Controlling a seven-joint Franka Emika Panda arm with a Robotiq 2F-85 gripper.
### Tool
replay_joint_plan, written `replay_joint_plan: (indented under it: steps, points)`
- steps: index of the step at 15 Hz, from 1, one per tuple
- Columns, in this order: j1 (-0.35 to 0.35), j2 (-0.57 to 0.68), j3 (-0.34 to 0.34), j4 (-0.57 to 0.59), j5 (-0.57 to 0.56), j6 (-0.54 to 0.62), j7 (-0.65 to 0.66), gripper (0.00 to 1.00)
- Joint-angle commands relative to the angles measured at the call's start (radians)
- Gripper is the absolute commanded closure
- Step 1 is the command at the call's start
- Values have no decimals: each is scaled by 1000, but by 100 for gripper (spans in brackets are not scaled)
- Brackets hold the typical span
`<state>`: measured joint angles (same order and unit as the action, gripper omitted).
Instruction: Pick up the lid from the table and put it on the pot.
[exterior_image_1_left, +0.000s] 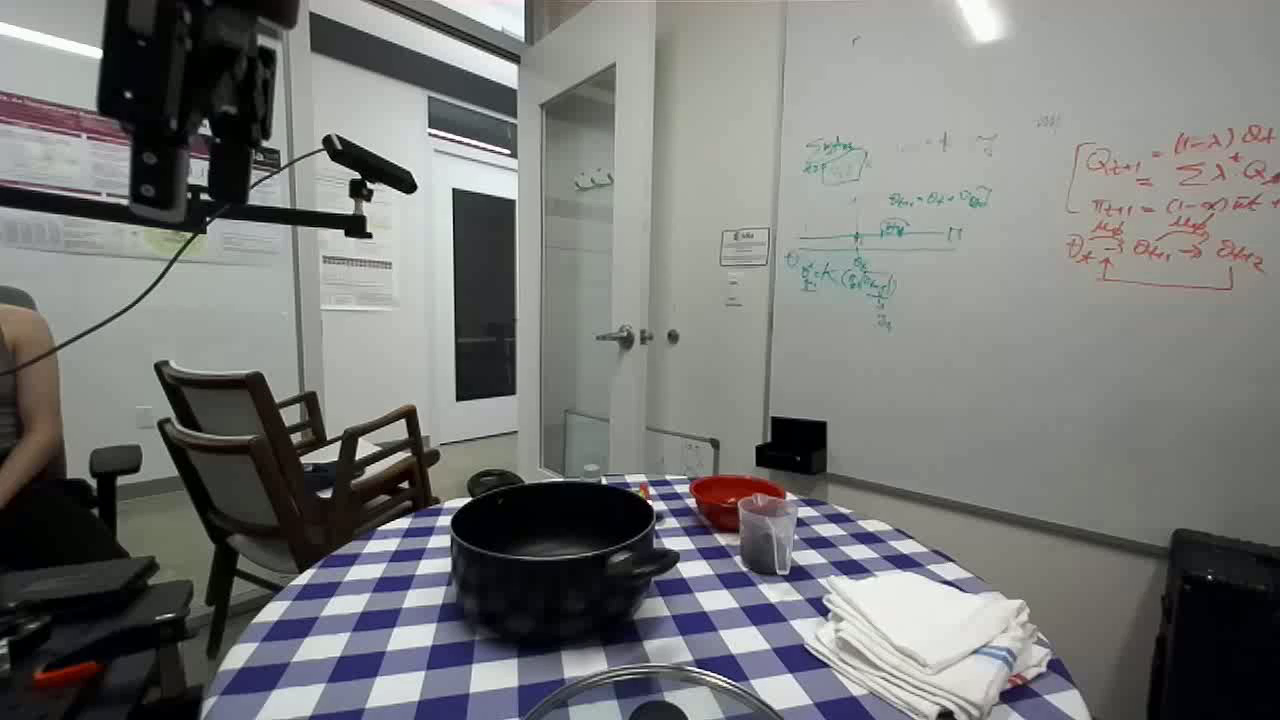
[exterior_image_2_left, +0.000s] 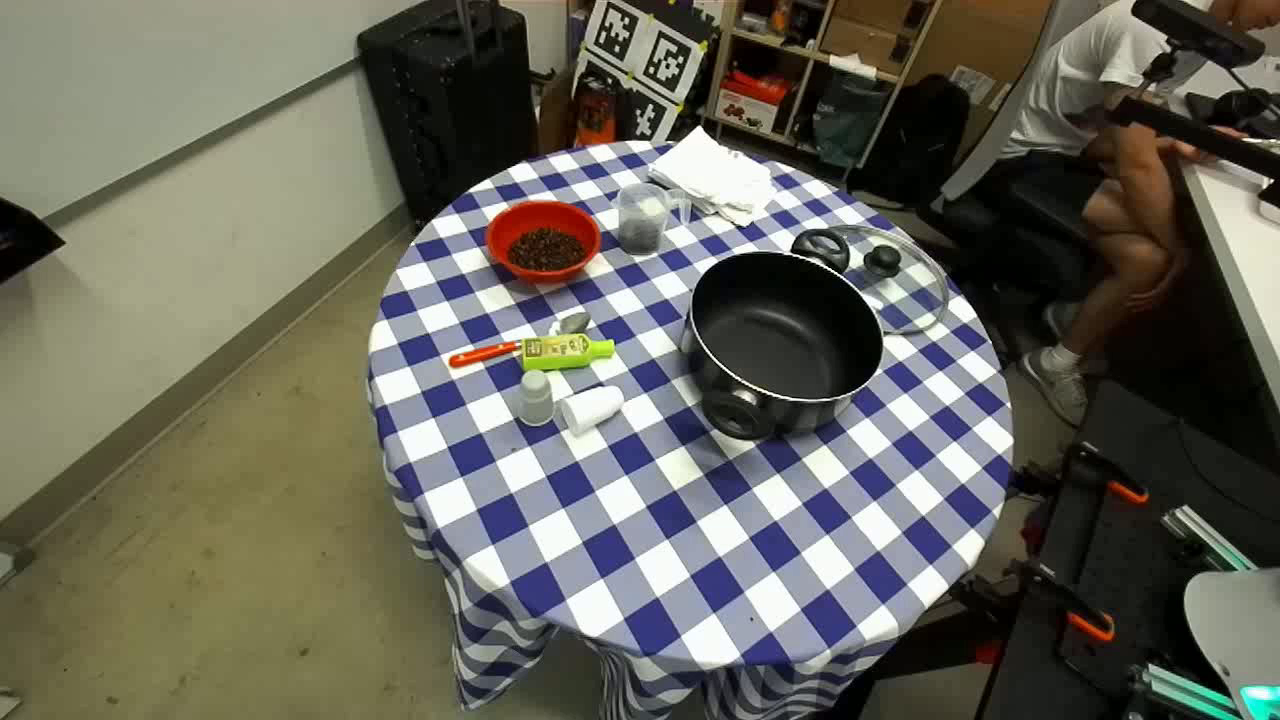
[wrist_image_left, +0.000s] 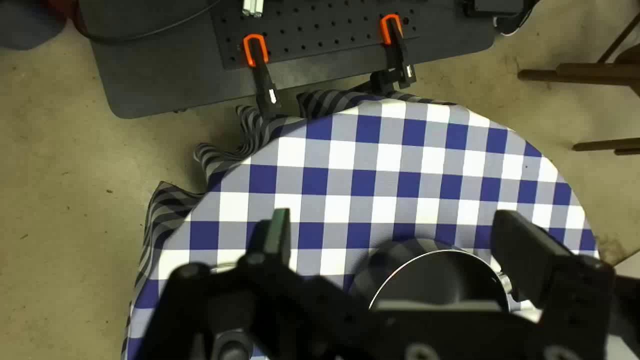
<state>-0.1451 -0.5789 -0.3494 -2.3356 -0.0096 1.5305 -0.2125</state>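
The clear glass lid (exterior_image_2_left: 915, 288) with a black knob lies on the checked table (exterior_image_2_left: 640, 520), beside the black pot (exterior_image_2_left: 785, 330). In an exterior view only the far part of the lid (exterior_image_1_left: 650, 685) shows at the bottom edge, in front of the pot (exterior_image_1_left: 545, 590). The pot is uncovered and looks empty inside. My gripper (exterior_image_1_left: 197, 190) hangs high above, at the upper left of that exterior view. In the wrist view its fingers (wrist_image_left: 392, 225) are wide apart with nothing between them. The pot (wrist_image_left: 445, 280) shows below, partly hidden. The lid cannot be made out clearly there.
A red bowl (exterior_image_2_left: 545, 240) of dark beans, a clear measuring cup (exterior_image_2_left: 645, 218) and folded white towels (exterior_image_2_left: 712, 175) stand on the table. A green bottle (exterior_image_2_left: 560, 352), a grey shaker (exterior_image_2_left: 536, 398) and a white cup (exterior_image_2_left: 592, 409) are nearby. Orange-tipped clamps (wrist_image_left: 256, 50) edge the black base.
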Motion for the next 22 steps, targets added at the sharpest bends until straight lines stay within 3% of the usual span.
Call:
replay_joint_plan:
  steps: [1, 9, 14, 17, 22]
  points:
    - [-26, 6, 20, 2, 10, -1, -12, 0]
    - [-26, 6, 20, 2, 10, -1, -12, 0]
    - [-33, 94, 7, 10, 19, 63, -14, 0]
    - [-40, 199, -11, 27, 34, 162, -24, 0]
    - [-58, 393, 2, 40, 91, 470, 44, 0]
